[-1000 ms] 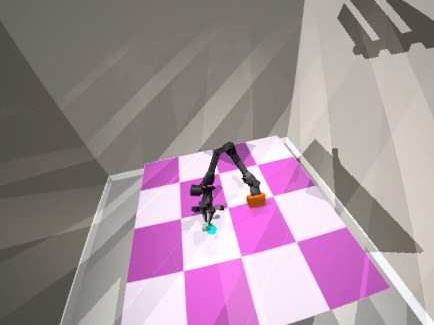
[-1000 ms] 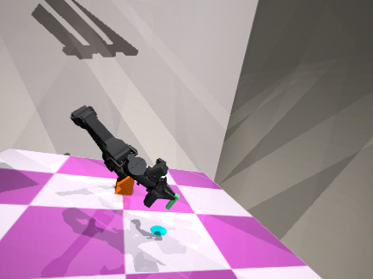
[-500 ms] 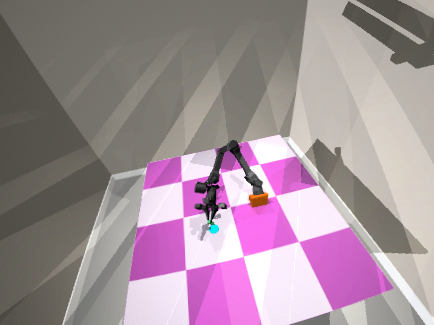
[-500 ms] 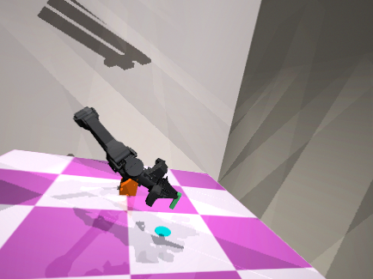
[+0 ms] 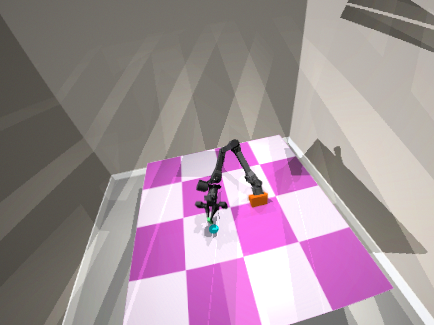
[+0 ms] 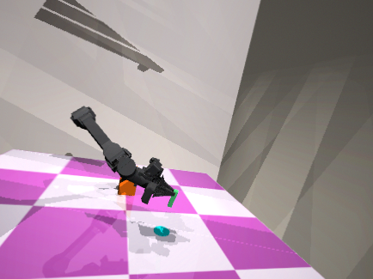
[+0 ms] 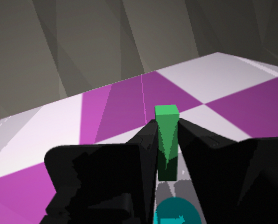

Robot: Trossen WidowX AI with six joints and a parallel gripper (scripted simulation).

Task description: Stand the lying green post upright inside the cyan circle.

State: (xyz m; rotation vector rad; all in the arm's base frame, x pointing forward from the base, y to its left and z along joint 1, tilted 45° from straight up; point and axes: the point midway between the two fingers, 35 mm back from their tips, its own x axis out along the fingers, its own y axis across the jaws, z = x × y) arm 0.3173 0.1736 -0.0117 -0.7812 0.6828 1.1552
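Observation:
My gripper (image 5: 210,217) (image 6: 173,193) (image 7: 166,124) is shut on the green post (image 5: 209,219) (image 6: 172,199) (image 7: 166,137). The post is held in the air and hangs close to upright, slightly tilted in the exterior view. The cyan circle (image 5: 214,228) (image 6: 162,231) (image 7: 175,211) lies flat on a white floor square. In the top view it sits just below the post. In the exterior view it lies on the floor a short way in front of and below the post. In the wrist view the circle shows at the bottom edge, under the post's lower end.
The arm's orange base block (image 5: 258,199) (image 6: 126,187) stands on the checkered magenta and white floor (image 5: 270,257) (image 6: 64,238). A low pale rim (image 5: 95,237) borders the floor, with grey walls behind.

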